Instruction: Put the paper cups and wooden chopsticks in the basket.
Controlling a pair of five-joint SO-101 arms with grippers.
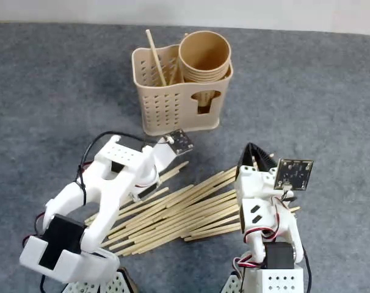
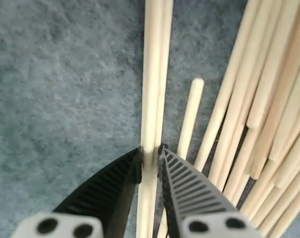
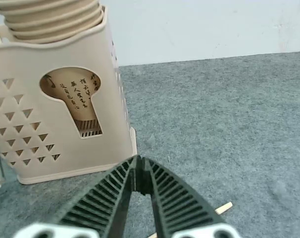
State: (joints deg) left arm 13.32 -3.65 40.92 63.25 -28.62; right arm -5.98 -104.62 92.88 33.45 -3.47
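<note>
A beige perforated basket (image 1: 154, 110) stands at the back of the grey mat, holding stacked paper cups (image 1: 204, 56) on its right and one upright chopstick (image 1: 156, 56) on its left. Many wooden chopsticks (image 1: 185, 210) lie fanned on the mat between the two arms. My left gripper (image 2: 150, 152) is down at the pile's left end, shut on a pair of chopsticks (image 2: 153, 74). My right gripper (image 3: 139, 174) is shut with nothing in it, hovering low in front of the basket (image 3: 56, 119), whose cups (image 3: 51, 17) show at the rim.
The white left arm (image 1: 105, 189) lies over the left part of the pile; the right arm (image 1: 267, 207) stands at its right end. A chopstick tip (image 3: 224, 208) lies on the mat just beyond the right gripper. Bare grey mat surrounds the basket.
</note>
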